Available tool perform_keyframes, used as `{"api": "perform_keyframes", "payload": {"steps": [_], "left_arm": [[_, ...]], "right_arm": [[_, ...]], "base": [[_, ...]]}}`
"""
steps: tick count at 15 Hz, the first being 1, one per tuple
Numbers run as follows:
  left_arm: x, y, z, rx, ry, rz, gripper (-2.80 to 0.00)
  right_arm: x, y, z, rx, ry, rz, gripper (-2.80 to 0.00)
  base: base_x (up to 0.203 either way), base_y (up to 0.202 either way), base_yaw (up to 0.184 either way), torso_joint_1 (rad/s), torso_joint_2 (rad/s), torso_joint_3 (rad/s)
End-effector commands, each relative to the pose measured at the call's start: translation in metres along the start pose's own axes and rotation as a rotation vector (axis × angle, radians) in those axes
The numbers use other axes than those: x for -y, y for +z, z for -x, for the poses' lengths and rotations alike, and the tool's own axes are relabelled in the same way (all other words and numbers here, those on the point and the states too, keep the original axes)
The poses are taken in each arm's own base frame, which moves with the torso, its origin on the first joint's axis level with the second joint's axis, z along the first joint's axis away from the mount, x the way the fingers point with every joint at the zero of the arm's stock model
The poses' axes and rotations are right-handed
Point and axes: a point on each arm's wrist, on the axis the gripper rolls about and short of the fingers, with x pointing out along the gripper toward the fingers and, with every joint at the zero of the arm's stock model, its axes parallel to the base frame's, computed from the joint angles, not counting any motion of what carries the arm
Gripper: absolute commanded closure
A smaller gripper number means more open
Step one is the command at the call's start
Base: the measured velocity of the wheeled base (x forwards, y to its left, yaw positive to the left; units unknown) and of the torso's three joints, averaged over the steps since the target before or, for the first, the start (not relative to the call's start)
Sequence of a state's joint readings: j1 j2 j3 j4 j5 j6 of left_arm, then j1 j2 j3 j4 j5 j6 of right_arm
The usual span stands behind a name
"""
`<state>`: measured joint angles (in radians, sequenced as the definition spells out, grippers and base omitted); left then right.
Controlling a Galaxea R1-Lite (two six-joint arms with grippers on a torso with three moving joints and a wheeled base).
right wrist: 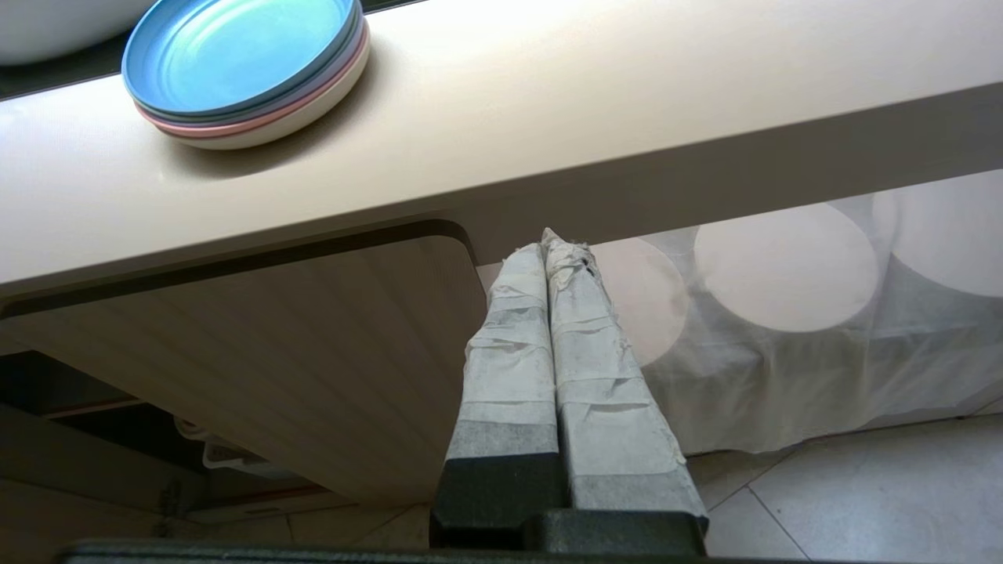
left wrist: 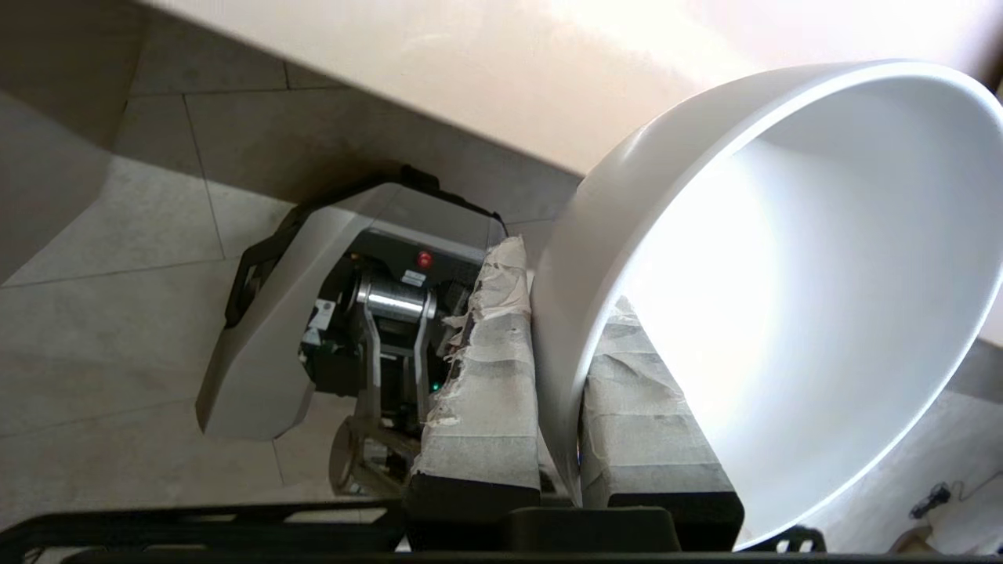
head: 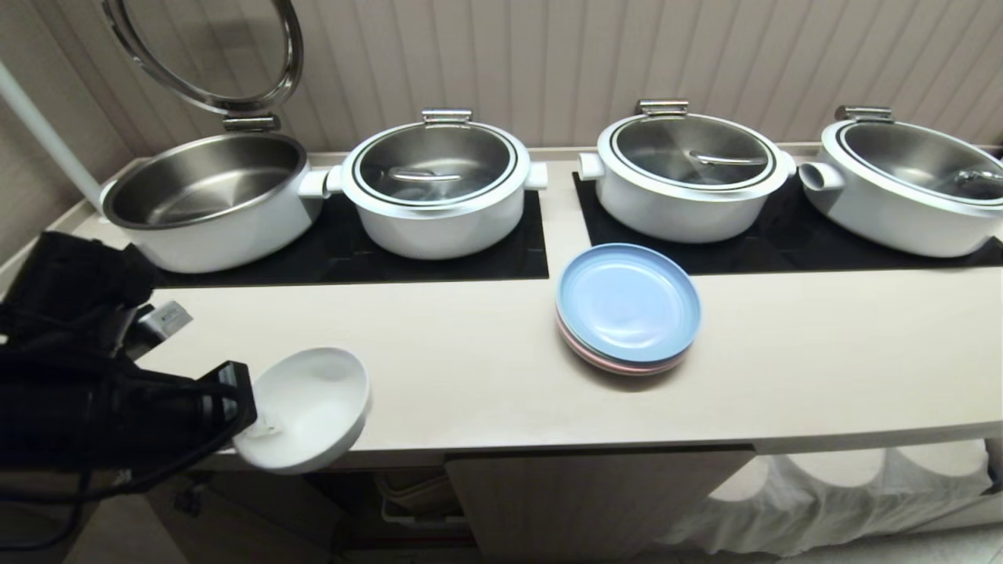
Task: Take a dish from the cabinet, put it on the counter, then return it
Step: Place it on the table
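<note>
The left pincer (head: 252,427) sat at about 8 o'clock in the head view, at the front edge of the table (head: 486,368), clamped on the rim of the dish (head: 309,407). In the left wrist view its taped fingers (left wrist: 490,392) pinched the dish's wall (left wrist: 783,313), one outside and one inside. The dish was tilted, its hollow facing up and toward the wall behind, and it hung partly over the table's front edge; whether it touched the surface could not be told.

A stack of plates (head: 627,309), blue on top, lay on the table at about 3 o'clock from the dish, well apart from it. Four white pots stood along the back on black hob panels (head: 439,258); the one at 10 o'clock (head: 208,196) had its lid raised, the other three were covered.

The right pincer (right wrist: 546,243) was parked below the table's edge with its taped fingers pressed together on nothing, just beside the fluted cabinet (right wrist: 313,360) door and a white cloth (right wrist: 783,352).
</note>
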<state>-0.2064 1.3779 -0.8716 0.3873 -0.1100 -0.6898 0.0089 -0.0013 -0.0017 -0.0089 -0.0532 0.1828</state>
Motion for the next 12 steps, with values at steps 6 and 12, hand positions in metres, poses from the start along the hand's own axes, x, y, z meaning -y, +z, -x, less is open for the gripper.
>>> {"api": "perform_keyframes", "payload": {"steps": [6,12], "left_arm": [[0.010,0.036,-0.056,-0.029,0.055,0.038,0.00],[0.016,0.062,-0.090,-0.023,0.068,0.052,0.00]], "right_arm": [[0.000,0.000,0.000,-0.001,0.000,-0.001,0.00],[0.000,0.000,0.000,-0.001,0.000,-0.001,0.00]], "base": [[0.000,0.000,0.000,0.000,0.00,0.000],[0.000,0.000,0.000,0.000,0.00,0.000]]}}
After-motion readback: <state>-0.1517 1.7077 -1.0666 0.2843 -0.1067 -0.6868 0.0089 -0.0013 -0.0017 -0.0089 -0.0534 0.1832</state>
